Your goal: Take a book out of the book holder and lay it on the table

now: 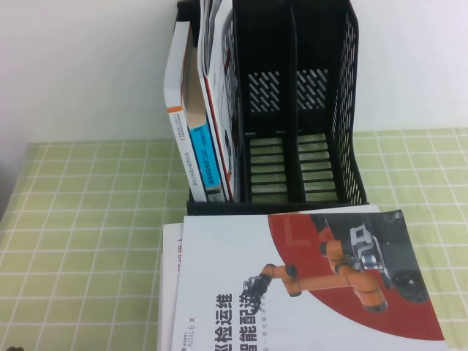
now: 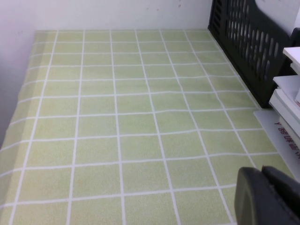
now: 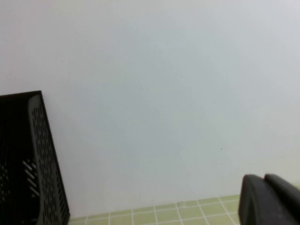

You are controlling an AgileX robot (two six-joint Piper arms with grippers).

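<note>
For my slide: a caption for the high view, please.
Book lies flat on table before book holder.

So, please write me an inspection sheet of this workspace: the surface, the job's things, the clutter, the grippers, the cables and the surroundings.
Surface: table, green grid cloth.
Job's things: book lies flat in front of the book holder, on another book; holder's middle and right compartments empty.
Clutter: upright books in the left compartment.
Grippers: left gripper low over the cloth, holding nothing; right gripper raised beside the holder, facing the wall.
Cables: nothing seen.
Surroundings: plain white wall.
</note>
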